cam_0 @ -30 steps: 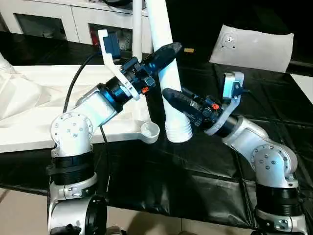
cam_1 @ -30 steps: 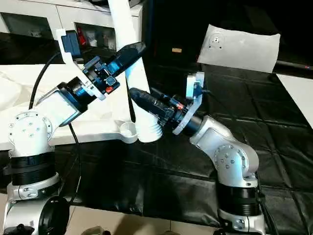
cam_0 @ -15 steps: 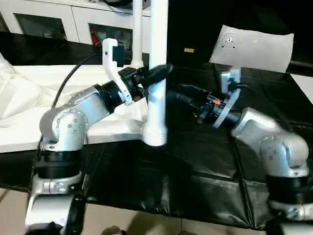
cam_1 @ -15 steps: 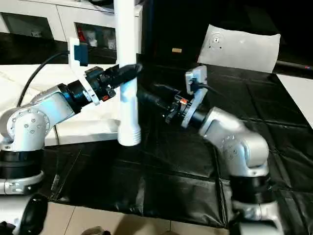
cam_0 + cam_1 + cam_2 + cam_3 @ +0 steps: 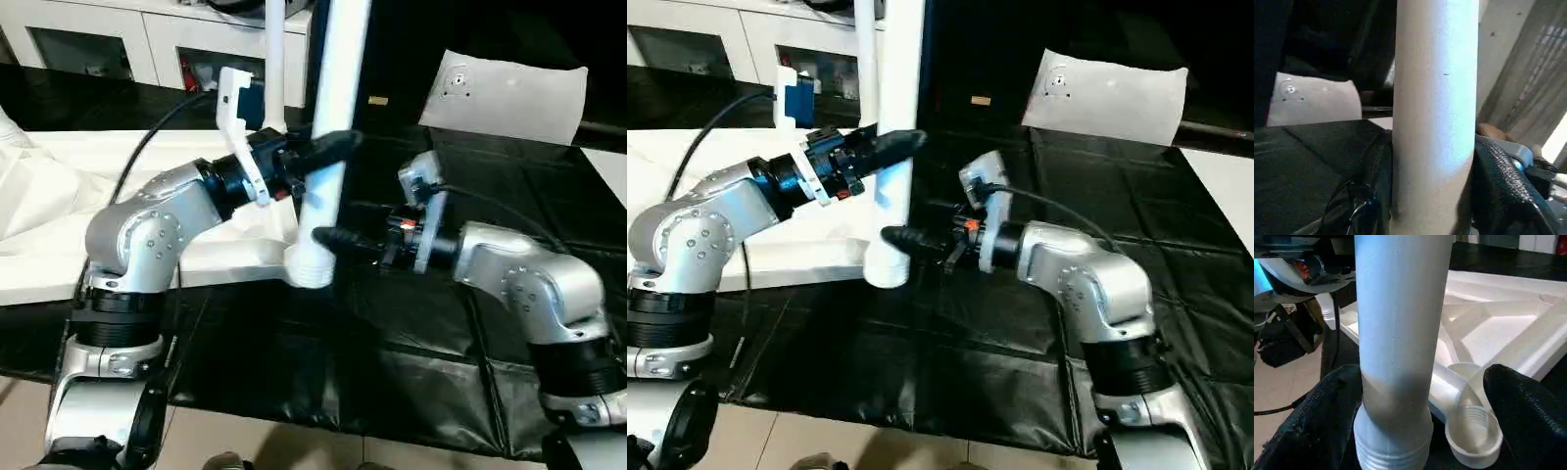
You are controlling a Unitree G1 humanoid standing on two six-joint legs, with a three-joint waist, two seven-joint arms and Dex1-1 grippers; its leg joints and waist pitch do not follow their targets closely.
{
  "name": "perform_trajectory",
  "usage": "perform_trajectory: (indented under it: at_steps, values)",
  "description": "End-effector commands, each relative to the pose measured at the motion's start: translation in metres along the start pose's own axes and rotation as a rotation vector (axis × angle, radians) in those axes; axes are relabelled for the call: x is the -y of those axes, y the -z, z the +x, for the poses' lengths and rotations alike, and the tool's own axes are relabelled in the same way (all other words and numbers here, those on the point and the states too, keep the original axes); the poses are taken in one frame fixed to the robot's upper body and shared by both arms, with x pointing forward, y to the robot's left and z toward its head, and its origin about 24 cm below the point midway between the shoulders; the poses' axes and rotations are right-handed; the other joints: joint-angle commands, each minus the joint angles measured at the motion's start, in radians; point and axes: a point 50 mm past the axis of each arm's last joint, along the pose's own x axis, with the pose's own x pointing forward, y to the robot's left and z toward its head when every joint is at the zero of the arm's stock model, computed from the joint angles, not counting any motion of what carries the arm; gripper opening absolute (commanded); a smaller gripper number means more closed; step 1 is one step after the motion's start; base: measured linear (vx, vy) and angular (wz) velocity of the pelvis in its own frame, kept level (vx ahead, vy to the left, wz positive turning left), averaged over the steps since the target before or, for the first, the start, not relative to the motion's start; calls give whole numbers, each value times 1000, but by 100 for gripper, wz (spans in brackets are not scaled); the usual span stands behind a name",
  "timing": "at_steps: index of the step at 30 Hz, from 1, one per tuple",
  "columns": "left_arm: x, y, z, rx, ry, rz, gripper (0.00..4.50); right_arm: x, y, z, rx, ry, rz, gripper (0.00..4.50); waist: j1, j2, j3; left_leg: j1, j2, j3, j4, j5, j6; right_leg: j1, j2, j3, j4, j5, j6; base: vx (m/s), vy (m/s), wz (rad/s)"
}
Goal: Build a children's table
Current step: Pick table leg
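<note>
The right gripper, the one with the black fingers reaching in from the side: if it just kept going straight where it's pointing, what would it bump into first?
Most likely the white leg: the right gripper has its open fingers either side of the leg's lower end, just above its threads.

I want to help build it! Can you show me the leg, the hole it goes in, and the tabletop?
leg (image 5: 328, 147), left eye view, middle of its shaft
hole (image 5: 1472, 433), right wrist view, round corner socket
tabletop (image 5: 118, 166), left eye view, far rim

Room light is falling from above, glaring on the leg and tabletop; the black cloth beside the leg is staying dim. Fingers nearest the wrist lens are blurring.
</note>
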Motion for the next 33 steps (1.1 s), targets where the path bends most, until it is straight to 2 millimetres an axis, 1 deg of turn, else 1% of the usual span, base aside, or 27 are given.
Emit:
perform_trajectory:
  at_steps: [1, 2, 4, 6, 7, 10, 12, 13, 16, 17, 18, 19, 20, 21, 23, 26, 28, 29, 33]
  values:
    - [16, -6, 4, 27, 134, 10, 184, -3, -5, 2, 35, -58, -28, 425, 1, 5, -69, 15, 58, -9, -71, -15, 12, 55, -86, 50, -57, 33, -248, 0, 0, 0]
    - [17, -6, 4, 26, 148, 9, 184, -4, -5, 2, 39, -69, -32, 425, 1, 3, -69, 14, 59, -9, -71, -10, 15, 54, -85, 49, -56, 43, -252, 0, 0, 0]
    - [21, -6, 3, 15, 198, 10, 184, -9, -6, 2, 45, -117, -29, 425, 1, 5, -68, 15, 59, -9, -71, -13, 20, 55, -84, 49, -57, 43, -255, 0, 0, 0]
    - [22, -5, 3, 14, 220, 5, 184, -10, -6, 1, 48, -141, -23, 425, 1, 4, -68, 16, 59, -9, -71, -15, 24, 55, -84, 49, -57, 35, -255, 0, 0, 0]
    - [23, -5, 3, 13, 227, 5, 184, -11, -6, 1, 49, -148, -21, 395, 1, 5, -67, 16, 59, -9, -71, -22, 24, 54, -84, 49, -59, 23, -254, 0, 0, 0]
    - [26, -5, 2, 5, 274, 9, 184, -13, -5, 0, 44, -192, -7, 382, 1, 3, -68, 15, 59, -9, -71, -24, 22, 55, -85, 49, -59, 8, -249, 0, 0, 0]
    - [25, -5, 2, -4, 285, 14, 184, -13, -4, -1, 37, -210, -2, 352, 1, 2, -68, 16, 59, -9, -71, -21, 22, 55, -84, 49, -59, 7, -245, 0, 0, 0]
    - [25, -5, 2, -9, 292, 17, 184, -13, -3, -2, 32, -219, 3, 345, 1, 2, -68, 15, 58, -9, -71, -17, 22, 55, -83, 49, -58, 13, -245, 0, 0, 0]
    - [26, -5, 3, -18, 311, 22, 184, -13, -1, -3, 16, -234, 15, 334, 2, 3, -69, 16, 58, -9, -70, -11, 27, 55, -84, 49, -57, 20, -248, 0, 0, 0]
    - [26, -5, 3, -21, 318, 25, 184, -13, -1, -3, 12, -237, 18, 308, 1, 3, -69, 15, 58, -9, -70, -9, 27, 55, -84, 49, -57, 22, -248, 0, 0, 0]
    - [27, -6, 4, -25, 329, 28, 184, -13, 0, -3, 7, -241, 29, 299, 2, 3, -70, 16, 58, -8, -69, -6, 28, 55, -83, 49, -57, 29, -252, 0, 0, 0]
    - [27, -6, 4, -26, 337, 31, 184, -13, 1, -3, 4, -244, 34, 299, 2, 3, -70, 16, 58, -9, -69, -5, 29, 56, -83, 49, -56, 31, -252, 0, 0, 0]
    - [29, -6, 5, -25, 351, 36, 184, -13, 2, -2, 1, -247, 42, 281, 2, 3, -70, 15, 58, -9, -69, -2, 31, 56, -84, 49, -56, 34, -253, 0, 0, 0]
    - [29, -6, 5, -24, 354, 36, 184, -13, 2, -2, 2, -248, 43, 281, 3, 3, -70, 15, 58, -9, -69, -3, 30, 56, -84, 49, -56, 32, -253, 0, 0, 0]
    - [30, -6, 6, -18, 367, 35, 184, -14, 2, -1, 5, -253, 52, 258, 3, 5, -71, 16, 59, -9, -69, -6, 27, 56, -85, 48, -55, 33, -258, 0, 0, 0]
    - [32, -6, 7, -14, 383, 37, 184, -14, 3, 0, 11, -261, 63, 247, 3, 4, -71, 16, 58, -9, -69, -7, 28, 56, -85, 48, -55, 36, -260, 0, 0, 0]
    - [32, -6, 7, -13, 394, 38, 183, -15, 3, 0, 10, -270, 69, 227, 4, 5, -71, 16, 59, -9, -69, -5, 28, 56, -85, 48, -55, 37, -260, 0, 0, 0]
    - [32, -6, 7, -12, 399, 40, 183, -15, 4, 0, 9, -274, 73, 215, 3, 4, -71, 15, 58, -9, -68, -4, 29, 56, -84, 48, -54, 42, -261, 0, 0, 0]
    - [32, -7, 7, -8, 407, 46, 183, -16, 6, 0, -5, -284, 80, 200, 4, 5, -71, 16, 58, -9, -69, -7, 25, 56, -85, 48, -55, 38, -260, 0, 0, 0]
